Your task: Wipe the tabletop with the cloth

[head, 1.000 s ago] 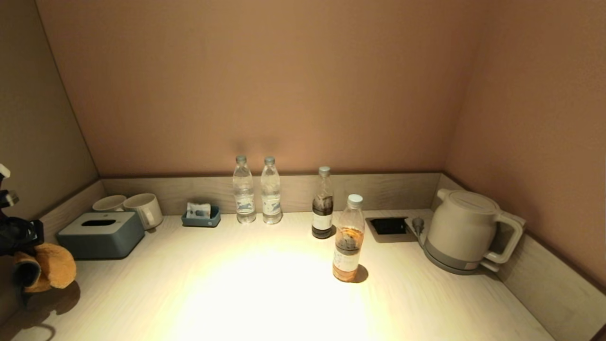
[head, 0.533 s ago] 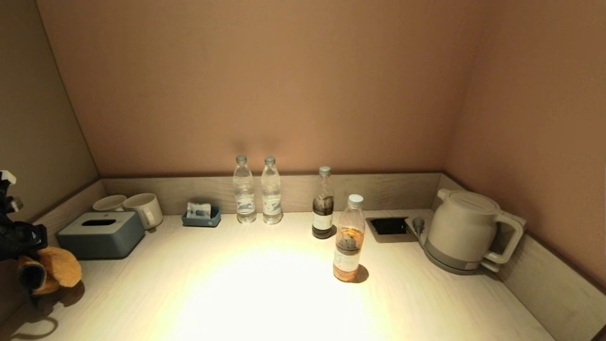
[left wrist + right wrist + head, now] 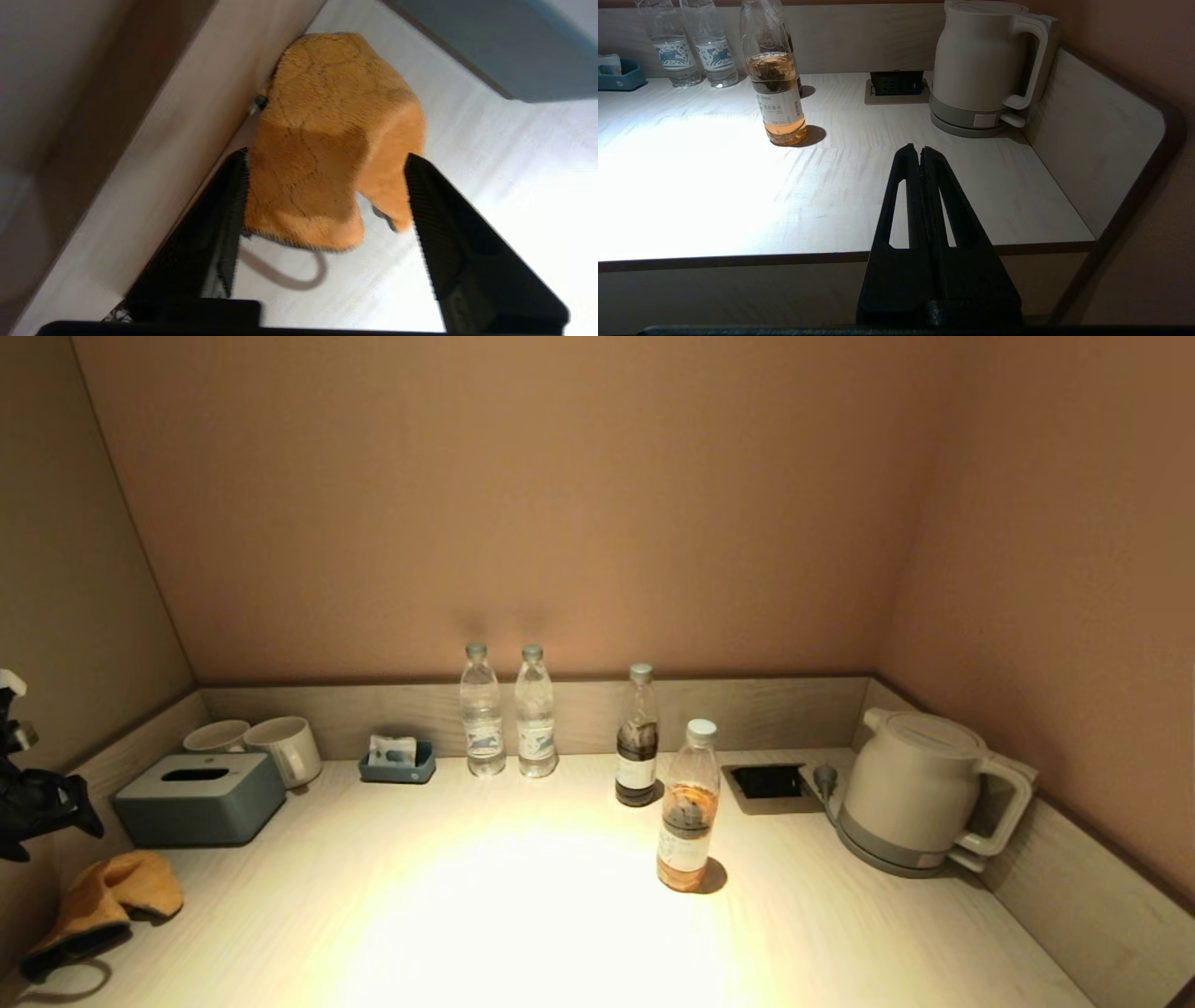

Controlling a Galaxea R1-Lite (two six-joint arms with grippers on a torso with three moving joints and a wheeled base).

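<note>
The orange cloth (image 3: pixel 107 901) lies crumpled on the pale wooden tabletop (image 3: pixel 523 896) at its near left corner, against the side wall. My left gripper (image 3: pixel 37 803) hovers just above and to the left of it, open and empty. In the left wrist view the cloth (image 3: pixel 327 116) lies below and between the two spread black fingers (image 3: pixel 434 224) of the left gripper (image 3: pixel 327 156), and a grey loop trails from its edge. My right gripper (image 3: pixel 920 148) is shut and empty, parked off the table's front right edge; it does not show in the head view.
A grey tissue box (image 3: pixel 199 798) stands just behind the cloth, with two mugs (image 3: pixel 280 747) and a small blue tray (image 3: pixel 397 763) beyond. Two water bottles (image 3: pixel 481 714), a dark bottle (image 3: pixel 637 737) and a tea bottle (image 3: pixel 687 807) stand mid-table. A kettle (image 3: pixel 920 793) and socket (image 3: pixel 767 782) are at right.
My left gripper held the cloth just above the table; it has opened and the cloth has dropped onto the tabletop. The gripper has risen slightly.
</note>
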